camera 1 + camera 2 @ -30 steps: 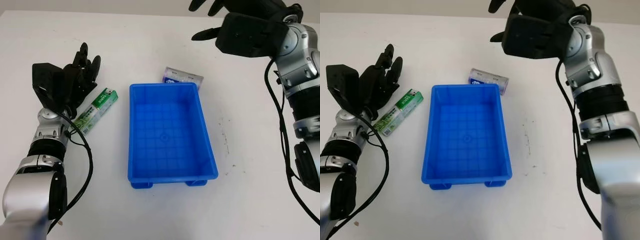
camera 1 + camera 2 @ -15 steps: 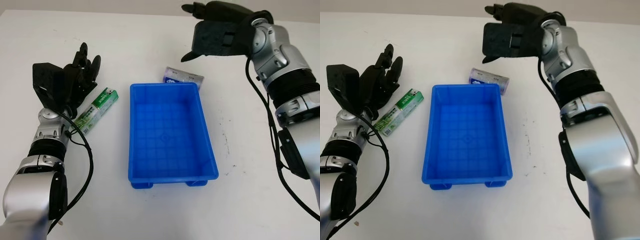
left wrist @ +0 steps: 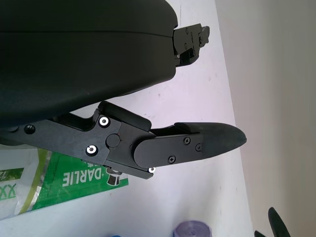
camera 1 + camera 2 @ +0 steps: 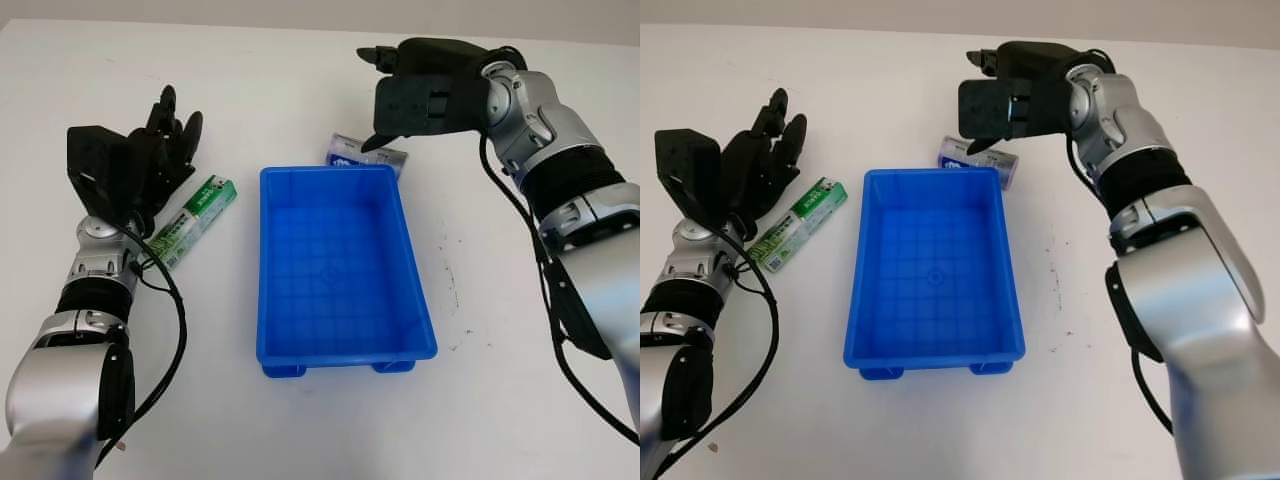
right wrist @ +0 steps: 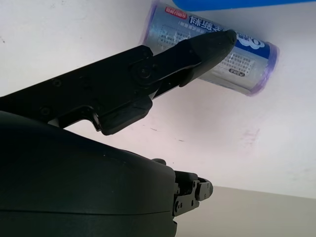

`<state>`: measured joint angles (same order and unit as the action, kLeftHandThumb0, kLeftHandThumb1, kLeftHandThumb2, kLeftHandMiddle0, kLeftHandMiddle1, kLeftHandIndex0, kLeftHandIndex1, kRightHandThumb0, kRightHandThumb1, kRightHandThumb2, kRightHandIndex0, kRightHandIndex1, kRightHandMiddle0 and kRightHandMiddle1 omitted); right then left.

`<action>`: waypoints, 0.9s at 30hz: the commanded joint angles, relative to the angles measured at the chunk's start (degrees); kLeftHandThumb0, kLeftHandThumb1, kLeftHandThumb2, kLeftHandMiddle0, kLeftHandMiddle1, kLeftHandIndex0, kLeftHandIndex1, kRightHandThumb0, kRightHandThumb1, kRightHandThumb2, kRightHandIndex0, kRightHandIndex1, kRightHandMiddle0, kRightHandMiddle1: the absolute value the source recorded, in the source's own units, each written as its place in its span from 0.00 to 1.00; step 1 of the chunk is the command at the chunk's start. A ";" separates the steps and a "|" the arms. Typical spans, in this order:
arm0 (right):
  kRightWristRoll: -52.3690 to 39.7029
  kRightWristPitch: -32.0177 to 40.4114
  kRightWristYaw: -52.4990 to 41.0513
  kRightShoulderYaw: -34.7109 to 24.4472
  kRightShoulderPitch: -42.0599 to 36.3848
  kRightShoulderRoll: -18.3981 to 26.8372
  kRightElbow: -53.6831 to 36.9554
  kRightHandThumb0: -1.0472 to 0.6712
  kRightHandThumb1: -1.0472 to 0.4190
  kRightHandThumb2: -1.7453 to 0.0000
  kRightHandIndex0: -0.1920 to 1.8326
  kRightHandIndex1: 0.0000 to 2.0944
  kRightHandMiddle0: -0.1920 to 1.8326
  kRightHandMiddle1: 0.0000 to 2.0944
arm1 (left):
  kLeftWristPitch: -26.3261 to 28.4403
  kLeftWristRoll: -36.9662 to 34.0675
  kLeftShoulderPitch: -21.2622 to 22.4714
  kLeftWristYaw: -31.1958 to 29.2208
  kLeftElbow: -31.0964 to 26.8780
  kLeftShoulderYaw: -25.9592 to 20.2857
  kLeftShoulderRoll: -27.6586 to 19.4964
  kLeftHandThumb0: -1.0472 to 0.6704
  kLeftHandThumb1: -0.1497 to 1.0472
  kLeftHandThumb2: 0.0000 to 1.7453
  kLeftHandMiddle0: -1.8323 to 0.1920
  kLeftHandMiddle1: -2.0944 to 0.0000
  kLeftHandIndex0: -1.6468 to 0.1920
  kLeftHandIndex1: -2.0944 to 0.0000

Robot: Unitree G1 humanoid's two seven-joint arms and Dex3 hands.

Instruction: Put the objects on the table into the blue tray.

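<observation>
A blue tray (image 4: 340,270) sits mid-table with nothing in it. Behind its far edge lies a purple-and-white packet (image 4: 352,154), seen close in the right wrist view (image 5: 232,59). My right hand (image 4: 410,85) hovers open just above and behind that packet, one finger (image 5: 197,47) reaching over it. A green toothpaste box (image 4: 193,220) lies left of the tray, its end visible in the left wrist view (image 3: 64,182). My left hand (image 4: 150,160) is open beside the box's left side, holding nothing.
The white table (image 4: 500,380) stretches bare to the right of the tray and in front of it. The table's far edge (image 4: 250,22) runs close behind my right hand.
My right hand has come down and leftward from the far right corner to just over the purple packet. The left hand and both objects have stayed put.
</observation>
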<state>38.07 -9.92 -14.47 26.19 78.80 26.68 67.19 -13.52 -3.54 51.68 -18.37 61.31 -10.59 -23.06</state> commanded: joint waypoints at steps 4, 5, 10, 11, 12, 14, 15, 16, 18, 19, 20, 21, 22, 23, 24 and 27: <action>1.45 -0.46 0.70 1.76 0.24 -1.11 1.56 0.10 0.04 0.97 0.03 0.63 0.14 0.04 | -0.02 0.15 -0.72 0.06 -0.85 0.39 -0.40 0.18 1.00 0.31 1.00 1.00 1.00 1.00; 1.55 -0.29 0.75 1.91 0.10 -1.33 1.76 0.10 0.04 0.97 0.03 0.60 0.14 0.04 | -0.13 0.12 -0.78 0.00 -0.83 0.39 -0.43 0.18 1.00 0.31 1.00 1.00 1.00 1.00; 1.42 -1.29 0.90 2.28 -0.81 -1.88 2.72 0.11 0.04 0.97 0.00 0.80 0.16 0.06 | -0.01 0.05 -1.02 -0.38 -1.18 0.52 -0.56 0.18 1.00 0.30 1.00 1.00 1.00 1.00; 1.47 -1.30 0.87 2.40 -0.93 -2.00 2.85 0.11 0.04 0.97 0.00 0.81 0.15 0.05 | 0.11 0.09 -1.04 -0.29 -1.26 0.55 -0.56 0.18 1.00 0.30 1.00 1.00 1.00 1.00; 1.71 -1.52 0.94 2.71 -1.02 -2.05 3.00 0.11 0.04 0.97 0.00 0.82 0.16 0.07 | 0.17 0.14 -1.08 -0.24 -1.36 0.62 -0.57 0.18 1.00 0.31 1.00 1.00 1.00 1.00; 1.97 -1.33 0.87 3.08 -1.11 -2.30 3.27 0.11 0.03 0.97 0.00 0.80 0.16 0.08 | 0.10 0.21 -1.16 -0.34 -1.46 0.80 -0.58 0.18 1.00 0.31 1.00 1.00 1.00 1.00; 2.27 -1.23 0.94 3.37 -1.14 -2.39 3.36 0.11 0.03 0.97 0.00 0.76 0.14 0.07 | 0.10 0.22 -1.19 -0.29 -1.51 0.86 -0.54 0.17 1.00 0.31 1.00 1.00 1.00 1.00; 2.48 -0.93 0.95 3.58 -1.15 -2.54 3.49 0.10 0.03 0.97 0.00 0.65 0.13 0.07 | 0.09 0.23 -1.19 -0.28 -1.48 0.91 -0.51 0.17 1.00 0.31 1.00 1.00 1.00 1.00; 2.89 -0.89 1.25 4.10 -1.19 -2.69 3.90 0.10 0.02 0.97 0.00 0.62 0.17 0.14 | 0.33 0.35 -1.17 -0.20 -1.55 1.07 -0.46 0.16 1.00 0.31 1.00 1.00 1.00 1.00; 3.01 -1.04 1.47 4.31 -1.24 -2.73 4.11 0.10 0.02 0.97 0.00 0.67 0.13 0.29 | 0.36 0.36 -1.18 -0.17 -1.61 1.12 -0.41 0.16 1.00 0.31 1.00 1.00 1.00 1.00; 2.93 -1.12 1.72 4.34 -1.32 -2.82 4.30 0.10 0.02 0.97 0.00 0.68 0.09 0.41 | 0.39 0.47 -1.19 -0.01 -1.72 1.22 -0.35 0.16 1.00 0.31 1.00 1.00 1.00 1.00; 2.77 -1.22 2.05 4.30 -1.44 -2.92 4.49 0.11 0.03 0.97 0.02 0.69 0.07 0.49 | 0.32 0.61 -1.20 0.14 -1.81 1.32 -0.31 0.16 1.00 0.31 1.00 1.00 1.00 1.00; 2.60 -1.58 2.59 4.23 -1.62 -2.98 4.65 0.11 0.03 0.97 0.04 0.70 0.06 0.52 | 0.21 0.74 -1.22 0.30 -1.85 1.38 -0.26 0.16 1.00 0.31 1.00 1.00 1.00 1.00; 2.48 -1.70 3.00 4.18 -1.76 -3.11 4.86 0.11 0.04 0.97 0.05 0.74 0.05 0.55 | -0.04 0.92 -1.26 0.38 -1.90 1.48 -0.27 0.16 1.00 0.31 1.00 1.00 1.00 1.00; 2.33 -1.86 3.25 4.09 -1.88 -3.21 5.00 0.11 0.04 0.97 0.05 0.82 0.05 0.60 | -0.14 1.05 -1.27 0.50 -1.97 1.54 -0.26 0.16 1.00 0.31 1.00 1.00 1.00 1.00; 2.05 -2.07 3.42 3.89 -2.11 -3.47 5.29 0.14 0.05 0.97 0.05 0.88 0.01 0.74 | -0.32 1.14 -1.32 0.69 -2.16 1.49 -0.20 0.16 1.00 0.31 1.00 1.00 1.00 1.00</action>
<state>40.60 -11.54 -11.36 30.36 77.55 23.38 72.23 -13.34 -2.41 51.33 -17.89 60.04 -9.25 -23.02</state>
